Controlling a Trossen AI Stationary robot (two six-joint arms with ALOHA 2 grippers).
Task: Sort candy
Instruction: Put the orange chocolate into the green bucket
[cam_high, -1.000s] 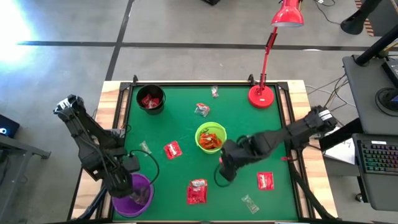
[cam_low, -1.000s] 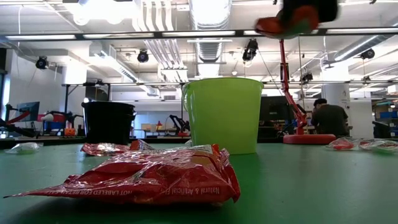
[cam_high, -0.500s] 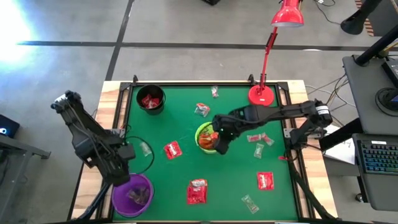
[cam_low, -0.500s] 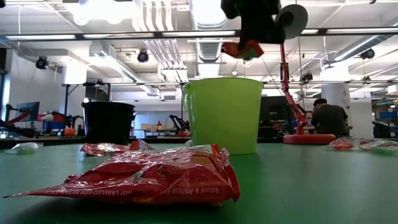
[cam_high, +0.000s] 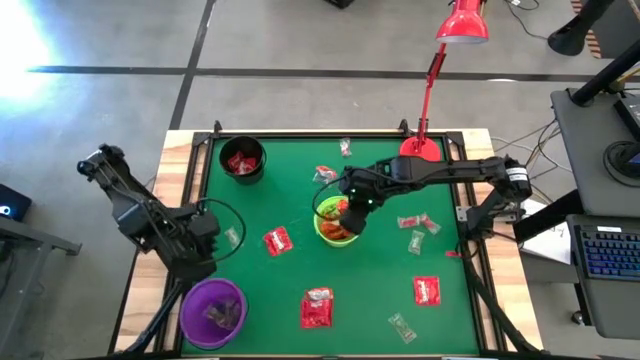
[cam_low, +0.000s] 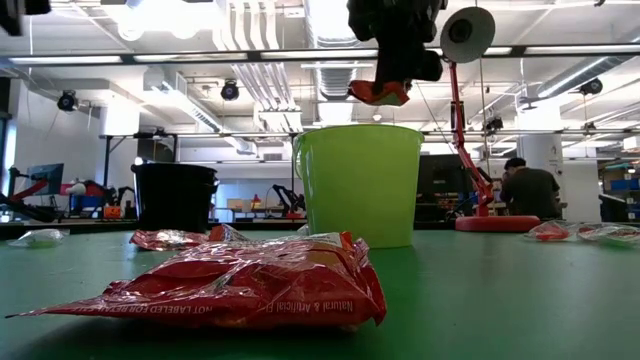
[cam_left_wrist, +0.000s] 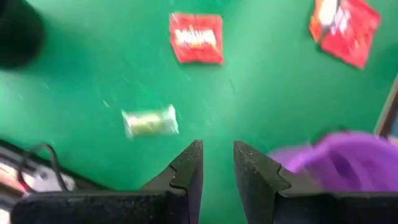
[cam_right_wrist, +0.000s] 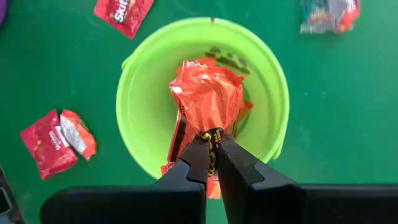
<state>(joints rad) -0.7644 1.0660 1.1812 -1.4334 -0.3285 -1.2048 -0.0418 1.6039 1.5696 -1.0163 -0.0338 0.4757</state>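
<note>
One bowl (cam_high: 336, 222) sits in the middle of the surface (cam_high: 380, 280). A second bowl (cam_high: 243, 160) is at eleven o'clock from it, a third bowl (cam_high: 212, 312) at seven o'clock, and the lamp (cam_high: 421, 154) at one o'clock. A candy (cam_high: 318, 307) lies at six o'clock.

Purple bowl (cam_left_wrist: 348, 165) blurred, cut by left wrist frame edge. Green bowl (cam_high: 322, 229) partly hidden under right gripper (cam_high: 347, 222). Packet (cam_low: 240, 283) print too small.

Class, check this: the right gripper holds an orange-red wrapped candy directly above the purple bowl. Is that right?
Not quite. The right gripper does hold the orange-red wrapped candy, but above the lime-green bowl, not the purple one. The right wrist view shows it; the purple bowl sits near the left arm in the high view.
</note>
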